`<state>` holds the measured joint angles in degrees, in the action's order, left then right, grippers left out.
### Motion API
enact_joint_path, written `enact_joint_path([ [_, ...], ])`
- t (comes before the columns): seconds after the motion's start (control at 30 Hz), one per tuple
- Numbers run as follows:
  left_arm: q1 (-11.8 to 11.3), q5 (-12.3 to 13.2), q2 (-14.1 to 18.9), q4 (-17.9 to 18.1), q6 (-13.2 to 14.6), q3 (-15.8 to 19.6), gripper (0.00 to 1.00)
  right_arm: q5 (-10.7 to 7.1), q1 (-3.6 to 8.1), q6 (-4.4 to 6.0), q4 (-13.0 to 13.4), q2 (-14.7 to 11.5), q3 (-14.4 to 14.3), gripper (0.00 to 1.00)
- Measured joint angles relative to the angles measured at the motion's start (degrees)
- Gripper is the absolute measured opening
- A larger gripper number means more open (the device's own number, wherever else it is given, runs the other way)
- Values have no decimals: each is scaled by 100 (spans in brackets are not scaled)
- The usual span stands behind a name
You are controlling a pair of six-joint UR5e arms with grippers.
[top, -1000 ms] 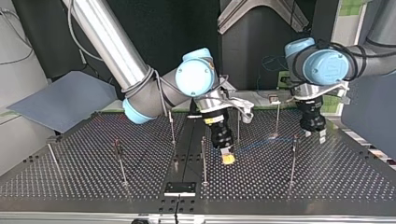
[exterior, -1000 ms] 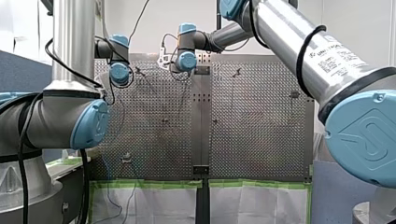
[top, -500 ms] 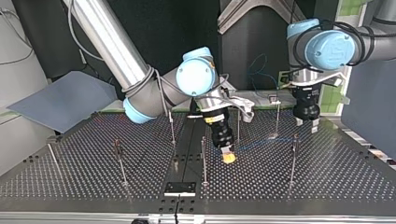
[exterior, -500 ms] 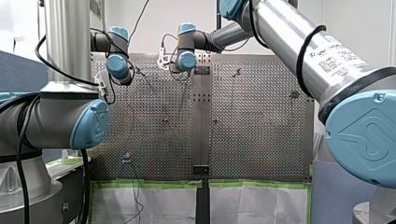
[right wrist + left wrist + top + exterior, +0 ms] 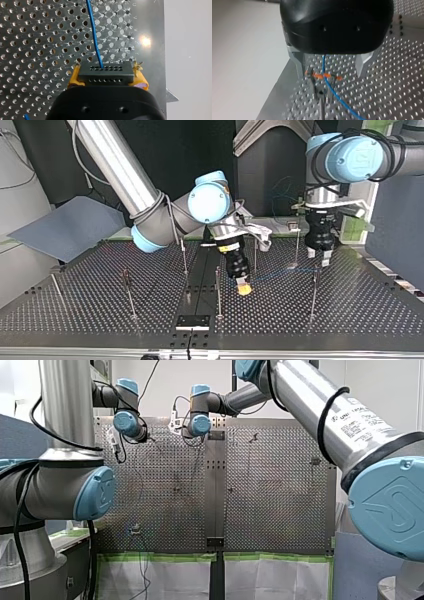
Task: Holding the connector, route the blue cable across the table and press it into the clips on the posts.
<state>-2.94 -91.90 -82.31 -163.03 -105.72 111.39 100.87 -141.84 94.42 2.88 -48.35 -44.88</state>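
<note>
Straddling blue cable (image 5: 337, 98), left hand (image 5: 331, 72) borders table edge (image 5: 277, 93).

Built of brushed silver tubes on both my left arm (image 5: 65, 405) and my right arm (image 5: 310, 405); jointed with rounded sky-blue caps (image 5: 392, 505), the nearest embossed with a looped logo; bears a black-printed label (image 5: 359, 419) on the right tube; trails black cables (image 5: 320, 422) looped round the tubes; ends in a left gripper (image 5: 331, 72) of rounded black housing with two small holes and bare metal fingers (image 5: 297, 58); ends in a right gripper (image 5: 105, 75) likewise black, with yellow pads (image 5: 73, 80).
</note>
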Motion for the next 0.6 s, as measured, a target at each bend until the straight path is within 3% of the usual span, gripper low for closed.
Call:
enact_joint_path([
  [0.2,52,167,-3,152,287,-3,98,-4,4,8,-5,-1,0,0],
  [0.4,113,349,-49,384,344,-90,98,-1,6,12,-6,1,0,0],
  [0.6,211,387,-289,387,380,-331,98,4,6,18,-6,3,0,0],
])
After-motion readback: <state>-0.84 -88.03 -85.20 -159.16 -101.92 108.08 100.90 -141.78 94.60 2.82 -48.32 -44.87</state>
